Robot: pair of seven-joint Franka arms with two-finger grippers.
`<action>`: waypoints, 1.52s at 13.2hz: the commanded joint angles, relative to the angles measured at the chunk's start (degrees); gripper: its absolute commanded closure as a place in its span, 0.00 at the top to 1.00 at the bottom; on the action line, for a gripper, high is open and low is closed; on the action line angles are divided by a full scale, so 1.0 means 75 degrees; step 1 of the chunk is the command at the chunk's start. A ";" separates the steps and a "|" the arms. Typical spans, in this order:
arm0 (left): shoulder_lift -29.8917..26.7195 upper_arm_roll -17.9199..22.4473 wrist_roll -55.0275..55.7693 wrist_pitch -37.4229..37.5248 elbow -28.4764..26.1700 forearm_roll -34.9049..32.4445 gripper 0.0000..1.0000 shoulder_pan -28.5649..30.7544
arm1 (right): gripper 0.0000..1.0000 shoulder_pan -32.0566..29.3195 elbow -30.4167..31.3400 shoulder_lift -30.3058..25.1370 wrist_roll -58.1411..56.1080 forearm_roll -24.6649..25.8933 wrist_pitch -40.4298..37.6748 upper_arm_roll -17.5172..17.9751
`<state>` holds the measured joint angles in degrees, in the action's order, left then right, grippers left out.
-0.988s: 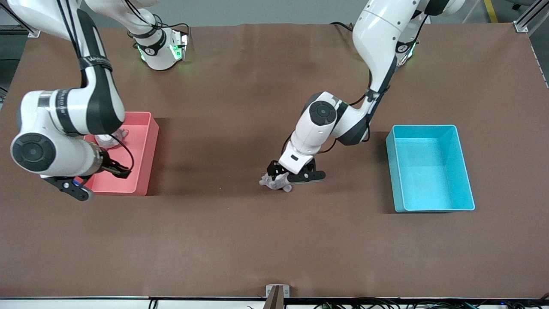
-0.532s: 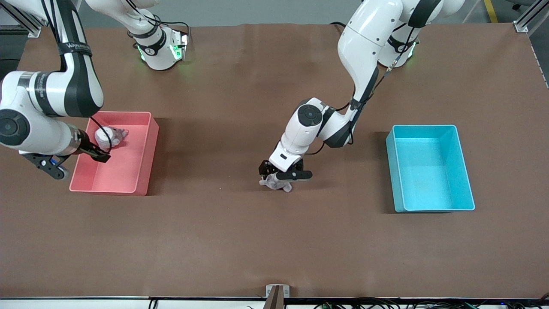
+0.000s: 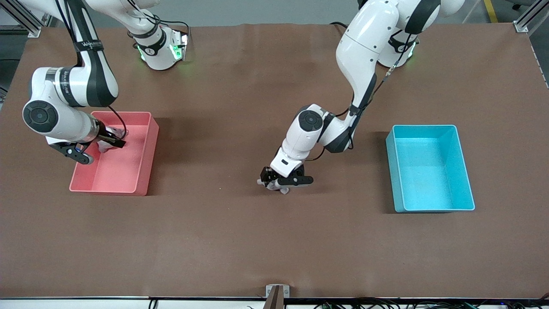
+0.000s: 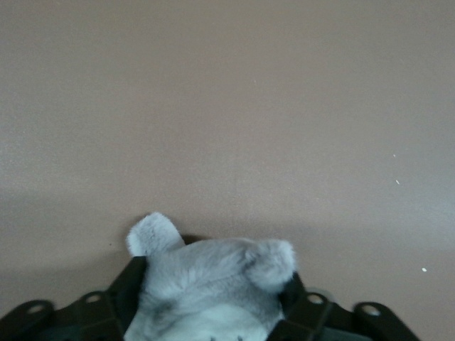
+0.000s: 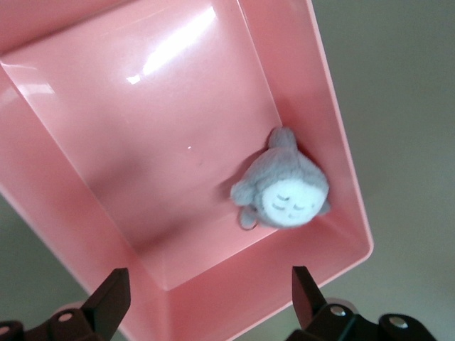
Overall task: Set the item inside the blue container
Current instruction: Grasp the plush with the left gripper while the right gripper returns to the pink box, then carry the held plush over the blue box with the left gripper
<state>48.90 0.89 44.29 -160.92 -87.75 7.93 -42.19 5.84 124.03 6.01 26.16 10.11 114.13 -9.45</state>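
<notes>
A grey plush toy (image 3: 283,190) lies on the brown table near its middle, well away from the blue container (image 3: 429,171), which stands empty toward the left arm's end. My left gripper (image 3: 276,182) is down over the toy. In the left wrist view the grey plush toy (image 4: 206,263) fills the space inside my left gripper (image 4: 213,277), and both fingers (image 4: 128,284) press its sides. My right gripper (image 3: 112,141) hangs open over the pink bin (image 3: 128,180).
A second grey plush with a white face (image 5: 284,188) lies in the pink bin (image 5: 142,128), against one wall. In the right wrist view my right gripper (image 5: 210,284) spreads wide over that bin's end wall. The bins stand far apart.
My left gripper has sunk lower over the toy and its fingers have drawn in against it. The right arm has swung up along the pink bin toward the bases.
</notes>
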 commanded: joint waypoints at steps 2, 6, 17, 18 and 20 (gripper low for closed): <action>0.0113 0.0092 0.0036 -0.0084 0.0121 -0.0002 0.57 -0.0164 | 1.00 -0.0568 0.0464 -0.0039 -0.1261 0.0059 0.0659 0.0088; 0.0090 0.0092 0.0060 -0.0072 0.0051 0.0021 0.26 -0.0199 | 1.00 -0.1036 0.0841 0.0626 -0.1249 0.0059 0.1528 0.0088; -0.2696 0.0069 0.0283 0.3650 -0.1330 -0.0014 0.06 0.0982 | 0.99 -0.1119 0.0830 0.1168 -0.1074 0.0035 0.1811 0.0087; -0.3083 0.0080 0.0167 0.3933 -0.1633 -0.0014 0.06 0.1170 | 0.99 -0.1061 0.0772 0.1133 -0.0783 0.0047 0.1625 0.0111; -0.3926 0.0081 -0.0697 0.4507 -0.2336 -0.0025 0.06 0.1731 | 0.97 -0.0641 -0.0044 0.1098 -0.0279 0.0059 0.0435 0.0123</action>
<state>27.00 1.72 43.90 -129.71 -97.52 7.92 -32.43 -1.35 128.61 14.97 19.93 10.09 124.44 -9.00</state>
